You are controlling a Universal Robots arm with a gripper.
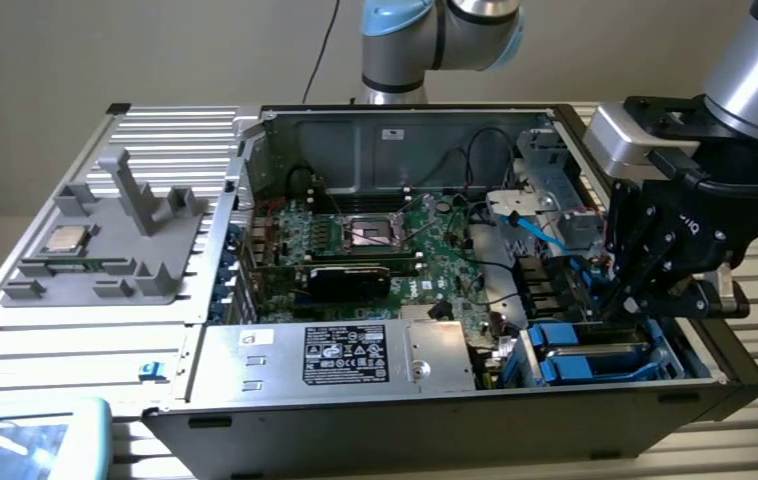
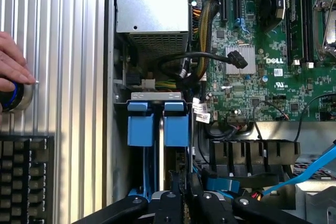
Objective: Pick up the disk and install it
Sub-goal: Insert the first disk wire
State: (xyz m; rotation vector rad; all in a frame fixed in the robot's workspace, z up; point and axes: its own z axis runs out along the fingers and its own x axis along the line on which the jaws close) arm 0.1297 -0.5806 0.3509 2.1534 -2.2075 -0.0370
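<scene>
Disk [image 1: 579, 335] [image 2: 176, 124]: silver slab in a bright blue plastic frame, standing on edge in the drive bay [image 2: 157, 96], squared blue tab showing.
Neighbour frame [image 1: 593, 372] [image 2: 142, 124]: second blue plastic carrier of the same shape, just beside the disk.
Pincer [image 1: 609, 312] [image 2: 185, 200]: black jointed fingers standing close together, low over the bay at the disk's end. Whether they touch the frame cannot be told.
Case [image 1: 419, 425]: open dark sheet-metal tower lying on its side, with the bay in its corner toward the exterior view's right.
Motherboard [image 1: 406, 250] [image 2: 252, 77]: flat green board with black slots and a square socket.
Power supply [image 1: 339, 355] [image 2: 152, 9]: boxy silver metal with a black label, next to the bay.
Cable [image 1: 539, 225] [image 2: 310, 171]: flat, glossy blue ribbon curving near the bay.
Bench [image 1: 72, 340] [image 2: 68, 77]: ribbed aluminium slats under the case.
Fixture [image 1: 112, 250]: grey moulded plastic stand beside the case, with a small square silver chip [image 1: 63, 238] on it.
Hand [image 2: 8, 64]: fingertips on a round blue-ringed knob [image 2: 16, 98], near a black keyboard [image 2: 26, 177].
</scene>
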